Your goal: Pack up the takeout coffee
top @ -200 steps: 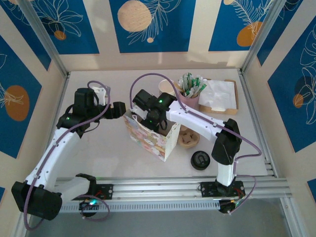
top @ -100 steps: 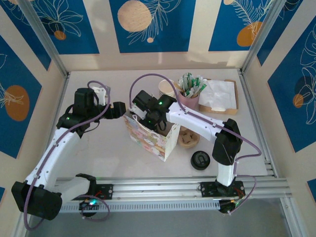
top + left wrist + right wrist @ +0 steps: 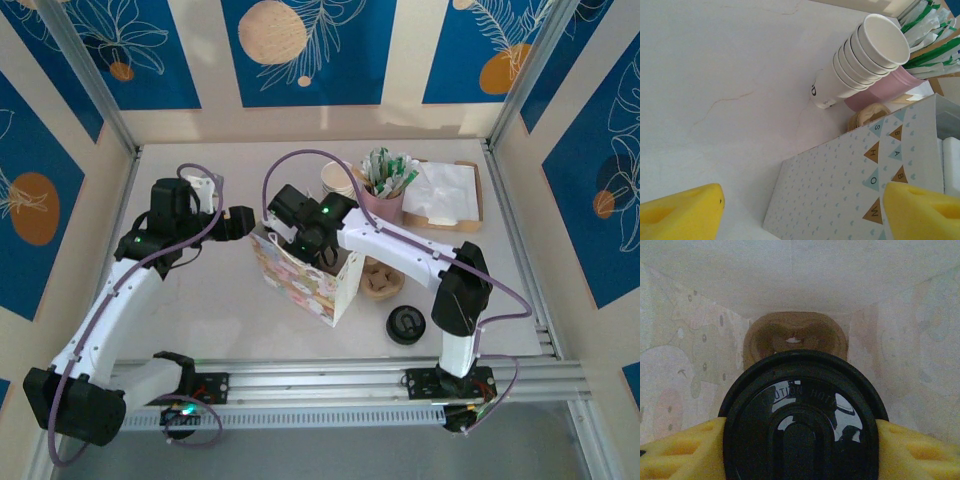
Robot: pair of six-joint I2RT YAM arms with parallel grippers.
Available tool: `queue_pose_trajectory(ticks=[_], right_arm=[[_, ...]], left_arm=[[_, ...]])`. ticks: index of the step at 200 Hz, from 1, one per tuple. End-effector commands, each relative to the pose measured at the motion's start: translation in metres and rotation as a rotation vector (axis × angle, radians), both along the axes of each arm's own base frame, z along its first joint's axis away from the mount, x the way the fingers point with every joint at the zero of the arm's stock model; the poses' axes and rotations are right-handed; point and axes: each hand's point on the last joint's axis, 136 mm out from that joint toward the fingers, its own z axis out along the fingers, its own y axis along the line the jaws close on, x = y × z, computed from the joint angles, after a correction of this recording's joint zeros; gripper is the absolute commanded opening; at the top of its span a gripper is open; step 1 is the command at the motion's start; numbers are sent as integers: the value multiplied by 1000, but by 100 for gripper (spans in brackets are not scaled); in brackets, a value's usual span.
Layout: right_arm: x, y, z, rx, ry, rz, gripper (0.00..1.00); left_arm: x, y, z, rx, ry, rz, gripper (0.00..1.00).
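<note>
Here:
Cup [image 3: 800, 425]: lidded, pinched between the pads of my right gripper [image 3: 800, 452], inside the bag [image 3: 695, 350]; probably light, thin-walled, with a slick lid, so grip the wall under the rim, gently.
Carrier [image 3: 795, 337]: just beyond my fingertips, on the bag floor.
Left gripper [image 3: 238, 222]: spread, beside the bag's outer wall.

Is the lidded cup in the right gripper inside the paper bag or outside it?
Inside: bag walls surround its black lid, with a brown cup holder beneath.
</note>
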Motion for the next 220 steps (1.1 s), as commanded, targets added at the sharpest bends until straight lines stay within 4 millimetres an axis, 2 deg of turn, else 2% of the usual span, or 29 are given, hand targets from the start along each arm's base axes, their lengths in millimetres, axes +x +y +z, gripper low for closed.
queue_pose_trajectory(ticks=[1, 42, 89, 120, 152, 220], right_arm=[[-1, -12, 11, -31, -29, -39, 48], [-1, -19, 11, -54, -49, -79, 48], [1, -12, 31, 11, -85, -86, 48], [8, -18, 34, 20, -89, -143, 48], [7, -25, 25, 11, -50, -171, 48], [-3, -15, -6, -11, 42, -133, 47]], left_arm=[[1, 0, 5, -10, -1, -1, 83], [2, 1, 3, -5, 5, 3, 83], [2, 0, 2, -6, 10, 1, 83], [2, 0, 3, -7, 7, 2, 83], [1, 0, 3, -8, 7, -1, 83], [2, 0, 3, -8, 7, 0, 83]])
